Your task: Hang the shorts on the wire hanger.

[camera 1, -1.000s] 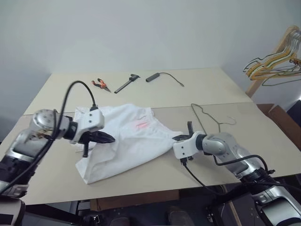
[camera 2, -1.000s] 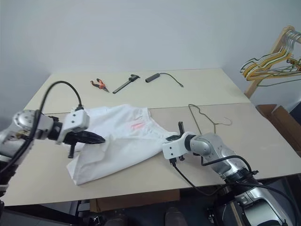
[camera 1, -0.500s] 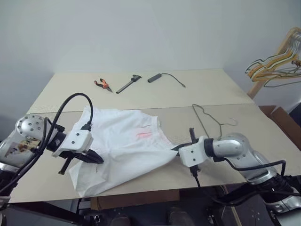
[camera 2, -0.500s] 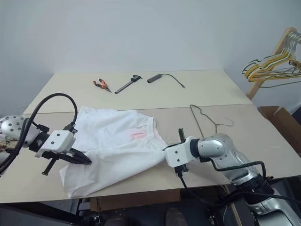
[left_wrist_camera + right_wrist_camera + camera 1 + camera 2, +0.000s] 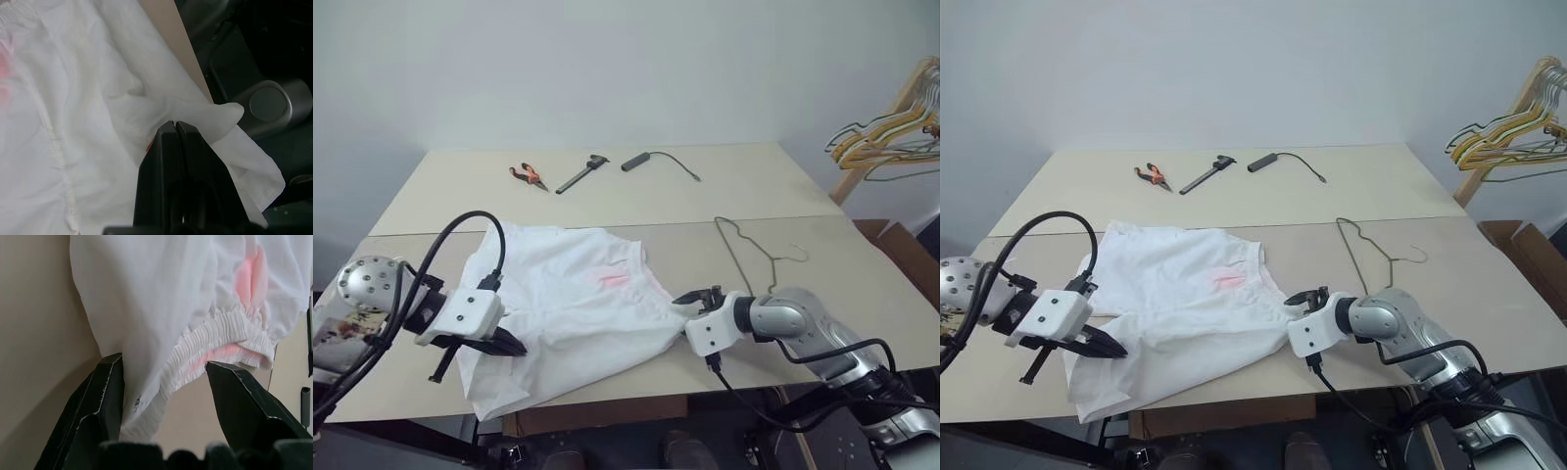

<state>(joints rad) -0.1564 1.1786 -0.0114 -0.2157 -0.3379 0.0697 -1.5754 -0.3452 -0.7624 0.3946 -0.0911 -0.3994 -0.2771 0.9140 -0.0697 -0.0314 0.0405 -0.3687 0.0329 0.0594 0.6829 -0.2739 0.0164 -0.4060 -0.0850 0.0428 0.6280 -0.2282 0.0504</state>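
Tabletop: shorts [image 5: 573,308] between left tool [image 5: 509,346] and right tool [image 5: 697,297]

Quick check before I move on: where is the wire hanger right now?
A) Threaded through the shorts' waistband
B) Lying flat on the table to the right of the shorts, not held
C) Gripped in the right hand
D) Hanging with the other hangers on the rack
B: the wire hanger lies flat on the table, apart from the shorts, while the right hand sits open at the shorts' edge, holding nothing.
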